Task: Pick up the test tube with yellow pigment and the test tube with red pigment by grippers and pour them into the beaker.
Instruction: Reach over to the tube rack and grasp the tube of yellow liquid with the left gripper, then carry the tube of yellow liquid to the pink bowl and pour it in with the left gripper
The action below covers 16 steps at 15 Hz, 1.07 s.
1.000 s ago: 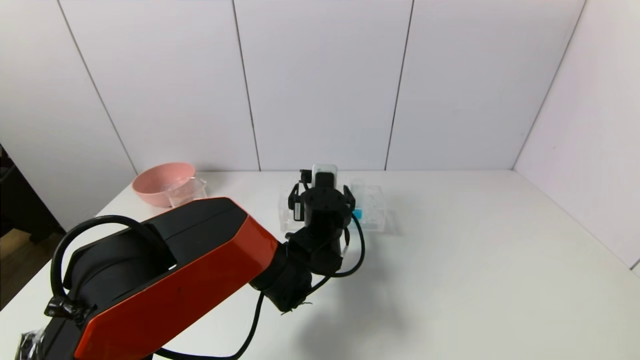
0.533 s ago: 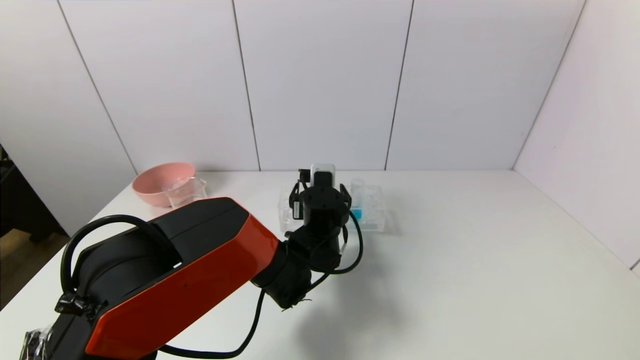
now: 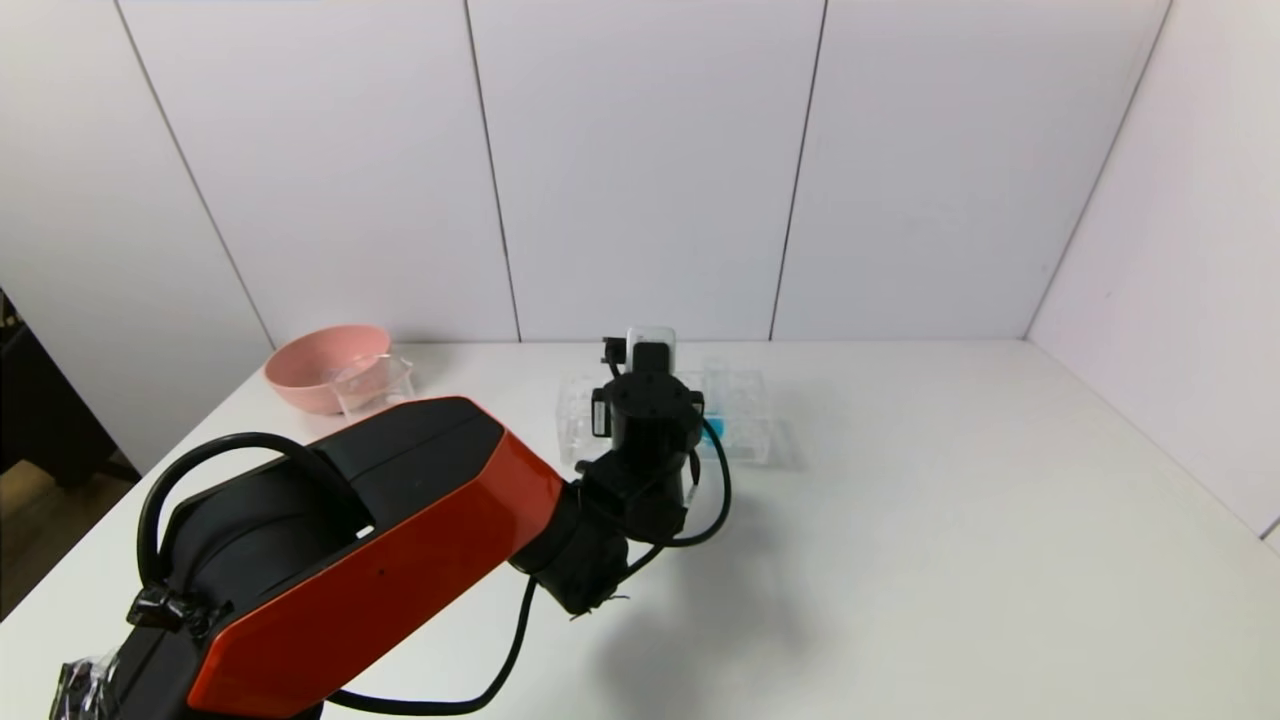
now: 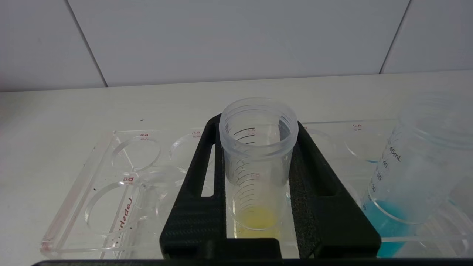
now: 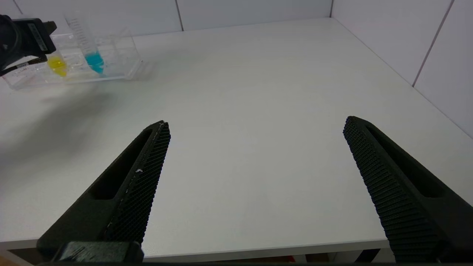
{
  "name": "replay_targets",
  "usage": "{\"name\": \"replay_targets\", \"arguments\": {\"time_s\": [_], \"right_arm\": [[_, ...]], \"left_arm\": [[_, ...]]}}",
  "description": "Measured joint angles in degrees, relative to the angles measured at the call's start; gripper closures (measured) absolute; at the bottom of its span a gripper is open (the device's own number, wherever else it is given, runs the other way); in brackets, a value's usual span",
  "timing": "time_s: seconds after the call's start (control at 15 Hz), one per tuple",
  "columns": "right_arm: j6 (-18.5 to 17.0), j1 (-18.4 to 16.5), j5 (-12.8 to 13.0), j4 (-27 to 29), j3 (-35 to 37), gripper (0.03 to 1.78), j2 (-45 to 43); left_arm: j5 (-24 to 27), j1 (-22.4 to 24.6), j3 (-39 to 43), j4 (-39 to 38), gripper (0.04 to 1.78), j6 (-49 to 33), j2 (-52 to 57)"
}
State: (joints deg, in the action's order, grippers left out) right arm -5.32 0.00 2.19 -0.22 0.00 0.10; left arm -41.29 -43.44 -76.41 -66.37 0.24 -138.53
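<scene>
Test tube with yellow pigment [image 4: 257, 173]: upright in clear rack [image 4: 92, 192], centre of left wrist frame, long axis vertical | left gripper [image 4: 258, 192]: fingers [image 4: 314, 199] closing either side of tube, reaching in level over counter [image 3: 950, 520] | blue tube [image 4: 410, 166]: just beside, tilted | right gripper [image 5: 255, 177]: fingers wide apart, parked well away, lower frame.

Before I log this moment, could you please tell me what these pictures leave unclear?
- Red tube: in no view; the left gripper covers part of the rack in the head view.
- Yellow tube: the gripper's fingers flank it; in the left wrist view the gripper hides its bottom.
- Beaker: too small in the head view to show any contents.
- Right gripper: outside the head view.
</scene>
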Motion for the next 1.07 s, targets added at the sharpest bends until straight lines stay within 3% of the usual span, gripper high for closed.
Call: {"name": "replay_targets", "arguments": {"time_s": [0.6, 1.07], "right_arm": [[-0.02, 0.0, 0.0, 0.0, 0.0, 0.1, 0.0], [-0.02, 0.0, 0.0, -0.02, 0.0, 0.1, 0.0]], "left_arm": [[0.0, 0.02, -1.34, 0.02, 1.37, 1.33, 0.57], [3.01, -0.22, -1.23, 4.79, 1.37, 5.01, 8.98]]}}
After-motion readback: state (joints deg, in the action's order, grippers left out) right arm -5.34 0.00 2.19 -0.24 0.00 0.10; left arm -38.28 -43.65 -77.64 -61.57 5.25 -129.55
